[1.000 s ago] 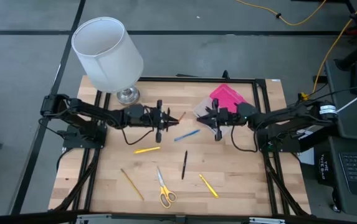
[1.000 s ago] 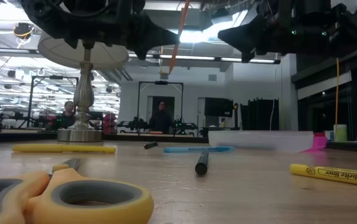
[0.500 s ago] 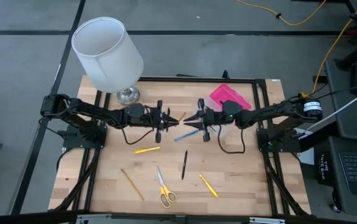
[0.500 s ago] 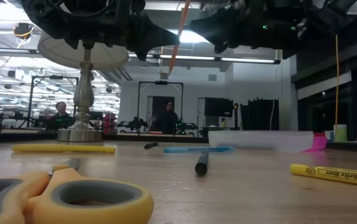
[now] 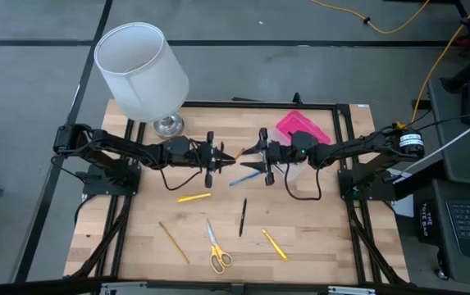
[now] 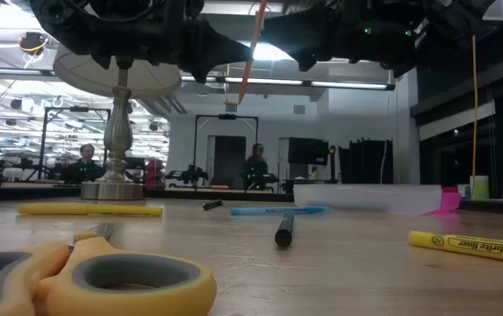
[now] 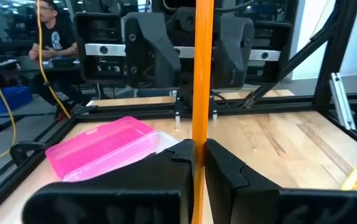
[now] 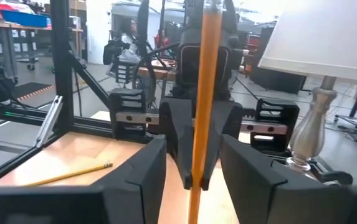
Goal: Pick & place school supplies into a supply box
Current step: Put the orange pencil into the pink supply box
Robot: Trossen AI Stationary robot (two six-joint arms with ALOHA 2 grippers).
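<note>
My left gripper (image 5: 228, 156) hangs over the table's middle, shut on an orange pencil (image 5: 239, 153) that stands nearly upright in the low view (image 6: 249, 53). My right gripper (image 5: 249, 158) faces it from the right and is open. In the right wrist view its two fingers (image 8: 147, 174) stand on either side of the pencil (image 8: 206, 74) and of the left fingers, touching neither. The supply box lies behind the right arm, with its pink lid (image 5: 303, 129) open beside the clear base (image 6: 365, 195). Other school supplies lie flat on the table. My left gripper pinches the orange pencil's shaft (image 7: 199, 134) between its two fingers. The fingers are level, point toward the table's right and lie across the pencil. The pencil is lifted clear of the table, nearly upright, with its length sticking out above and below the fingers.
A white-shaded lamp (image 5: 143, 70) stands at the far left corner. On the near half lie a yellow highlighter (image 5: 193, 197), a blue pen (image 5: 245, 178), a black pen (image 5: 242, 216), yellow-handled scissors (image 5: 216, 248), a yellow pencil (image 5: 173, 242) and another highlighter (image 5: 274, 244).
My right gripper has moved from over the supply box toward the table's left. It has come up to the left gripper and opened, so its fingers now stand around the pencil. The left gripper and the pencil have kept still.
</note>
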